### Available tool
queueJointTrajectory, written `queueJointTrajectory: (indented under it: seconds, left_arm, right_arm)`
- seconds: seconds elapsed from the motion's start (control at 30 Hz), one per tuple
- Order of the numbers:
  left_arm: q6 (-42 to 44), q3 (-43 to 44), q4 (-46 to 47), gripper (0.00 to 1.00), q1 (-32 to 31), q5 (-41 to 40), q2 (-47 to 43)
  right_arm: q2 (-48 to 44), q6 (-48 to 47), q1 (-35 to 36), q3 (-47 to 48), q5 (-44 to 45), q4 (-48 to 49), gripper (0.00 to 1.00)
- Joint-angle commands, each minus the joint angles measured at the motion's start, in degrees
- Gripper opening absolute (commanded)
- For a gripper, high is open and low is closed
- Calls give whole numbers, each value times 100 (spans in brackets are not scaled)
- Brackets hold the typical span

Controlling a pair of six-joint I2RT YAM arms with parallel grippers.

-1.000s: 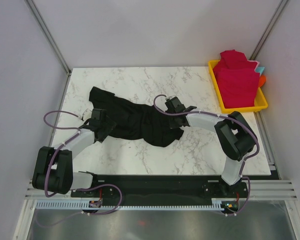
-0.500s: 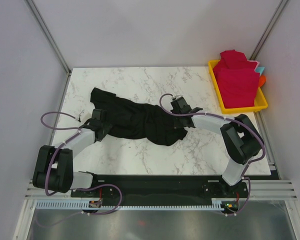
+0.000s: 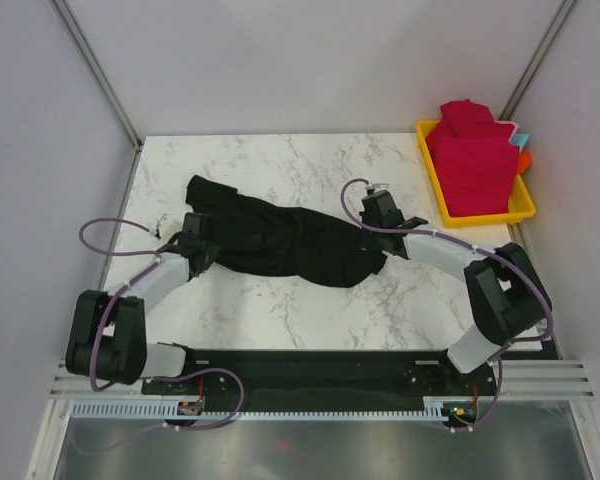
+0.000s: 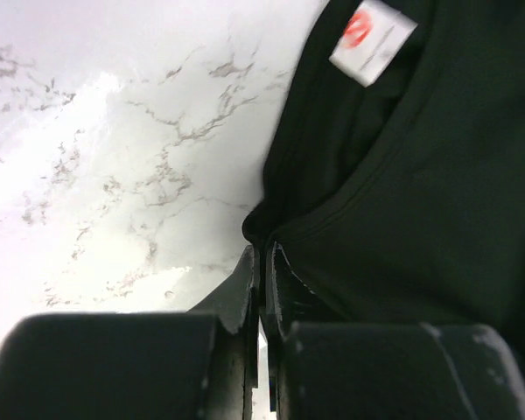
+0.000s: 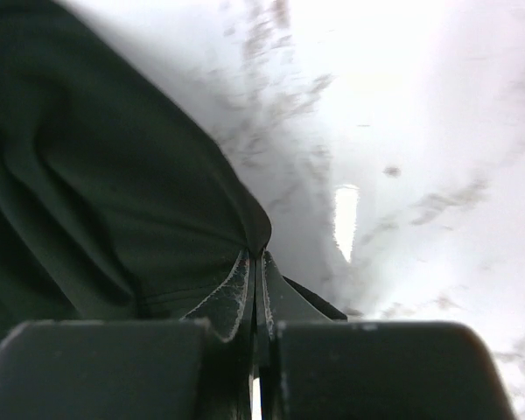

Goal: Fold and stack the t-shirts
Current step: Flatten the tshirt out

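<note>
Two claws, each pinched on an edge of the black t-shirt (image 3: pixel 290 243). On the shirt's left side the left claw (image 4: pixel 261 255) has its tips together on a hemmed fold. On the right side the right claw (image 5: pixel 255 259) has its tips together on a cloth corner.

Reason for the grips, as I read it: holding opposite ends lets the arms draw the cloth taut and spread it flat on the desk (image 3: pixel 280 165) before any fold. The middle is bunched and wrinkled, not flat yet.

The shirt lies mid-desk between the arms. Its long axis runs left to right with a slight tilt, left end farther back, right end nearer. A white neck label (image 4: pixel 372 31) shows just beyond the left claw, so the collar likely points left and the hem right, though that is a guess.

A pile of red t-shirts (image 3: pixel 472 160) sits in the yellow tray (image 3: pixel 485 214) at the far right corner, well apart from the black one, with neither claw near it.
</note>
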Motion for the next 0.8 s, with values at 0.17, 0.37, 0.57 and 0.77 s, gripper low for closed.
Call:
queueJointTrajectory:
  seconds: [0.17, 0.37, 0.57, 0.77]
  left_arm:
    - [233, -448, -42, 2, -35, -654, -2264]
    - [197, -616, -7, 2, -237, -857, -3320]
    - [136, -397, -295, 2, -228, -971, -3532]
    - [390, 236, -807, 2, -228, -840, -3961]
  right_arm:
    - [-1751, 606, -608, -705, 1345, 324, 0]
    - [-2386, 651, -643, -759, 2137, 315, 0]
    - [-1930, 712, -687, 74, 2691, -18, 0]
    - [-2139, 695, -687, 235, 2595, -282, 0]
